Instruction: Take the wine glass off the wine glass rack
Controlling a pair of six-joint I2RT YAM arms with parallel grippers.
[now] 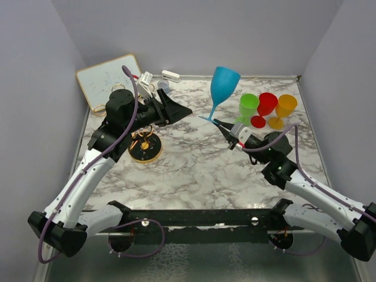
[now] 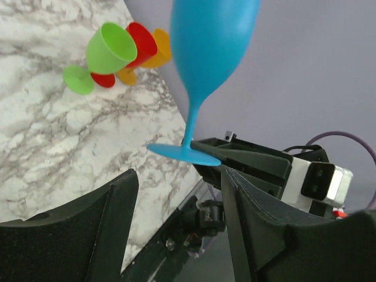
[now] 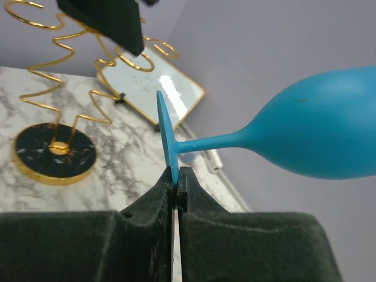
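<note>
We hold the blue wine glass near upright, bowl up, its foot pinched edgewise in our right gripper, while our left gripper gapes wide, touching nothing.

White-and-grey marbled tabletop within plain lavender walls

blue wine glass aloft, tilted, clear of gold rack.

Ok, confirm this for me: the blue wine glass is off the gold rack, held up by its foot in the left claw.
Not quite. It is the right claw, not the left, that pinches the foot of the blue wine glass, as the right wrist view shows. The left claw stands open and empty. The rest is correct: the glass is off the gold rack.
</note>
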